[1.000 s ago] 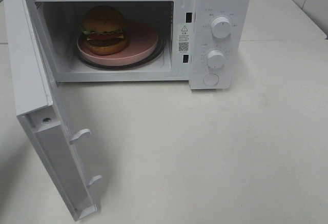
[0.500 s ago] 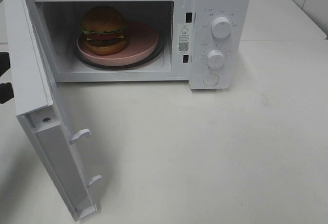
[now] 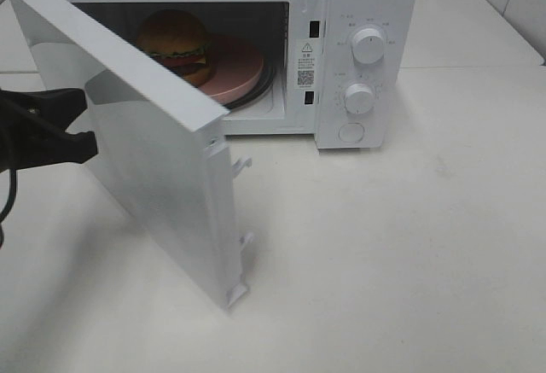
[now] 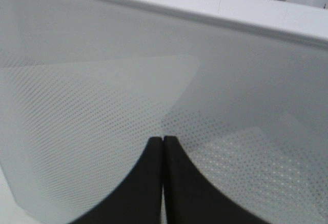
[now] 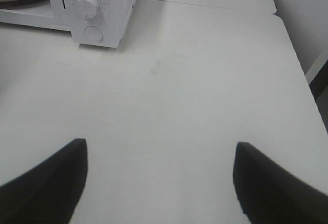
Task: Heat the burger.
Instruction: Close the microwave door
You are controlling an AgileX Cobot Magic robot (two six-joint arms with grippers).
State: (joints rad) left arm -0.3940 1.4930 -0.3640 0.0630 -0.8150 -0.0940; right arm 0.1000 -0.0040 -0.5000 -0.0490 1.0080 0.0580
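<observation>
The burger (image 3: 175, 36) sits on a pink plate (image 3: 235, 70) inside the white microwave (image 3: 367, 6); the door hides its lower left part. The microwave door (image 3: 153, 134) stands about half open, its outer face towards the camera. My left gripper (image 3: 90, 121) is shut, with its tips against the door's outer face near the hinge side. In the left wrist view the left gripper (image 4: 163, 144) touches the door's dotted window (image 4: 102, 90). My right gripper (image 5: 161, 183) is open and empty over the bare table, out of the exterior view.
Two knobs (image 3: 368, 44) (image 3: 359, 98) and a round button (image 3: 351, 132) are on the microwave's right panel. The white table (image 3: 384, 245) spreads in front and to the right. The right wrist view shows the table's far edge (image 5: 292, 55) and the microwave's panel (image 5: 88, 6).
The door has swung from wide open to about half open. My left gripper has come in from the left edge and now presses on the door's outer face.
</observation>
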